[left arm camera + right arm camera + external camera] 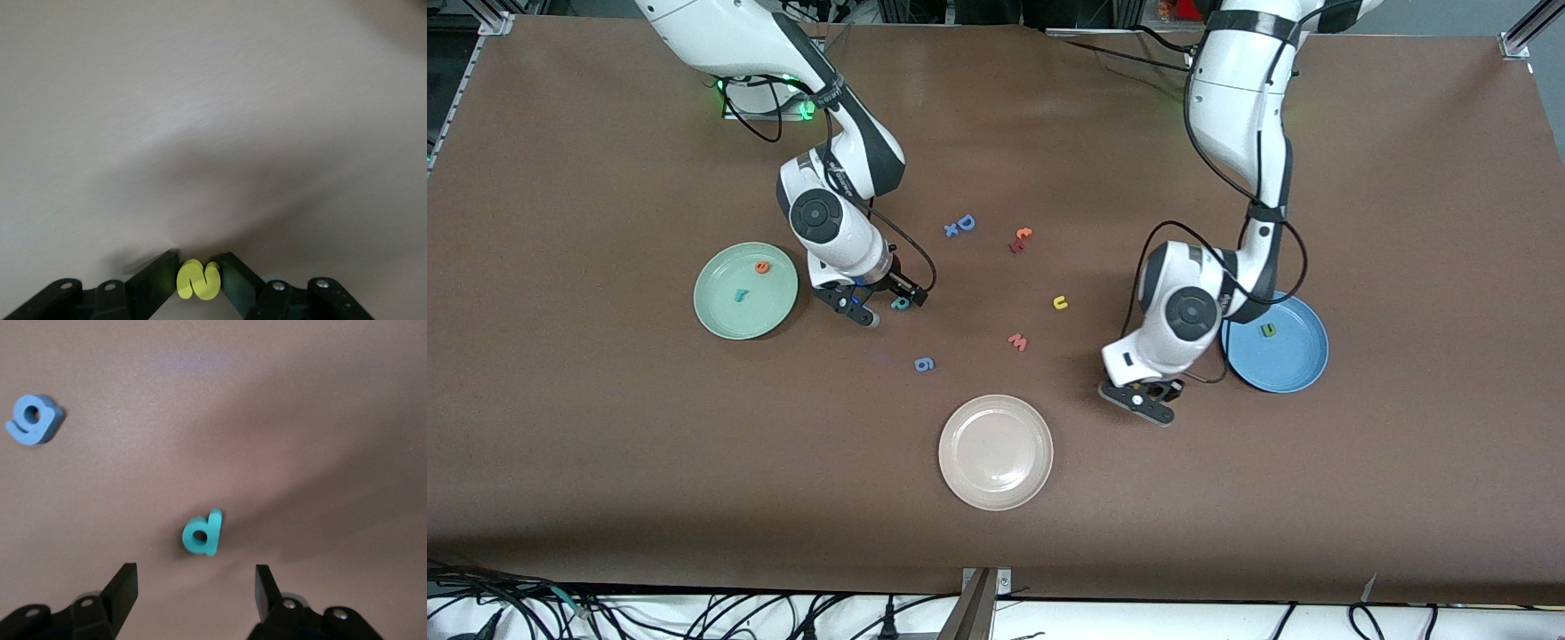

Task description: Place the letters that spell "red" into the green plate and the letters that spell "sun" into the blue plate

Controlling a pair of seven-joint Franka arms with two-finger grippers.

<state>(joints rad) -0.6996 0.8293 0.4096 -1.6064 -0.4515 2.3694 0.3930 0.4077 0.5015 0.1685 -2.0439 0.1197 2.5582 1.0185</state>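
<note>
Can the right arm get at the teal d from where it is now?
Probably yes. The right gripper hangs open directly over the teal d, which lies flat on bare table beside the green plate; nothing crowds the letter, and the blue g lies well off.

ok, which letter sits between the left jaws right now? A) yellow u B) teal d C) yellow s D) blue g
C: the left wrist view shows the left gripper with its jaws shut on the yellow s; the teal d lies on the table in front of the right gripper's open jaws.
</note>
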